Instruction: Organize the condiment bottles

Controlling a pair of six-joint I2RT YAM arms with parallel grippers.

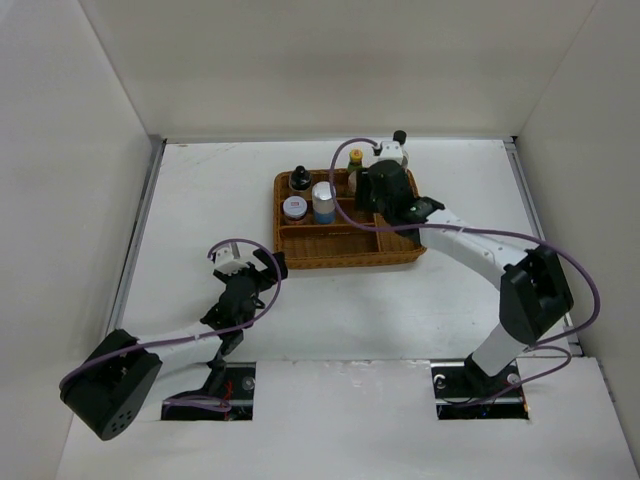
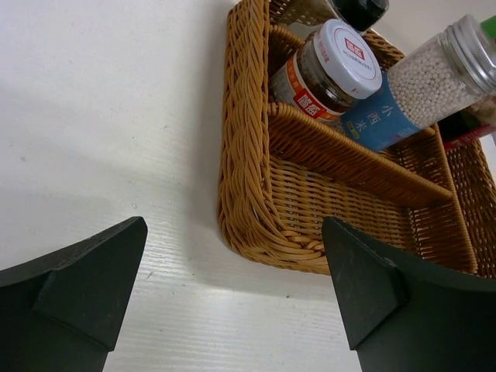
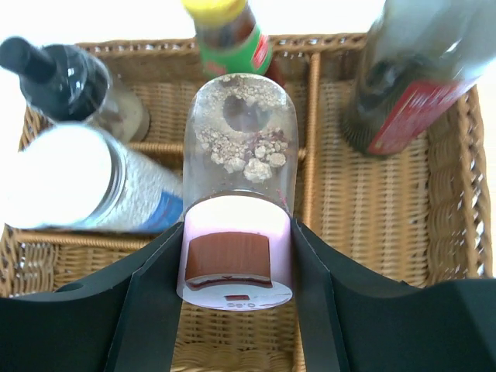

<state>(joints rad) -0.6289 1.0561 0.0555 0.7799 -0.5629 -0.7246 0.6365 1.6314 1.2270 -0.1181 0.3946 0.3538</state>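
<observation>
Your right tool [image 3: 238,232] is closed on the pink-lidded shaker [image 3: 242,147], with 1 finger pressed to each side of the pink lid. The glass body slants forward from the grip and sits tilted among its neighbours. That top grip looks chosen because the wicker tray [image 3: 387,209] is crowded, which leaves little room to come in from the side.

The shaker is inside the tray, just beside a wicker divider. The yellow-capped bottle [image 3: 225,35] is just behind it. The blue-white cylinder [image 3: 89,186] is close on the side away from the divider, and the squat black-capped bottle [image 3: 58,74] is beyond that. The tall dark-sauce bottle [image 3: 411,85] stands across the divider in its own compartment. You cannot tell whether the shaker's base rests on the tray floor or hangs just above it.

Your left tool [image 2: 232,287] is wide open and holds nothing. It sits low over the bench [image 2: 116,116] near the tray's corner, apart from the white-lidded jar [image 2: 333,66].
</observation>
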